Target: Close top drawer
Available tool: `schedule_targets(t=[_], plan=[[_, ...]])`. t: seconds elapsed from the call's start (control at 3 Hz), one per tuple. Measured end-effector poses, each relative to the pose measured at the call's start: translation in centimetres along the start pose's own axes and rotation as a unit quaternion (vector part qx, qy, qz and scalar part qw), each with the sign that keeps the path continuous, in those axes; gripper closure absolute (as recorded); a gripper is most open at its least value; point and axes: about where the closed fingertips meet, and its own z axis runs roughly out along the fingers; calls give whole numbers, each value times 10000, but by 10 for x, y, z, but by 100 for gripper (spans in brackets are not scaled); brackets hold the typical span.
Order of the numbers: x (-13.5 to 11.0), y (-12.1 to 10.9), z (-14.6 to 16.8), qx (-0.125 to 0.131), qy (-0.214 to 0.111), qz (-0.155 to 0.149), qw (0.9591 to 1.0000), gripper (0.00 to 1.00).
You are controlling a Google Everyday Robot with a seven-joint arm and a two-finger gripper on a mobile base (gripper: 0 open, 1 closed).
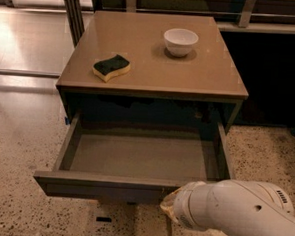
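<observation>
The top drawer [135, 157] of the brown cabinet stands pulled far out, empty, with a flat grey bottom. Its dark front panel [103, 187] runs across the lower part of the view. My white arm [237, 213] comes in from the bottom right. The gripper [169, 207] is at the end of the arm, right against the right part of the drawer's front panel, mostly hidden behind the arm's wrist.
A white bowl [180, 42] and a yellow-and-green sponge [111, 67] sit on the cabinet top [155, 65]. A dark railing and low wall run behind and to the right. Speckled floor [12, 202] lies around the cabinet.
</observation>
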Motion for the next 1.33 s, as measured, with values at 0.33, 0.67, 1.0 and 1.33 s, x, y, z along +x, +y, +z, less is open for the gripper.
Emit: schedule_targets(t=[0.33, 0.67, 1.0, 1.33], plan=[[-4, -1, 4, 34, -63, 22, 10000, 100], [-19, -31, 16, 297, -306, 65, 9991, 100], [-22, -37, 18, 362, -362, 85, 9987, 100], [-41, -78, 29, 695, -734, 333, 9943, 100]])
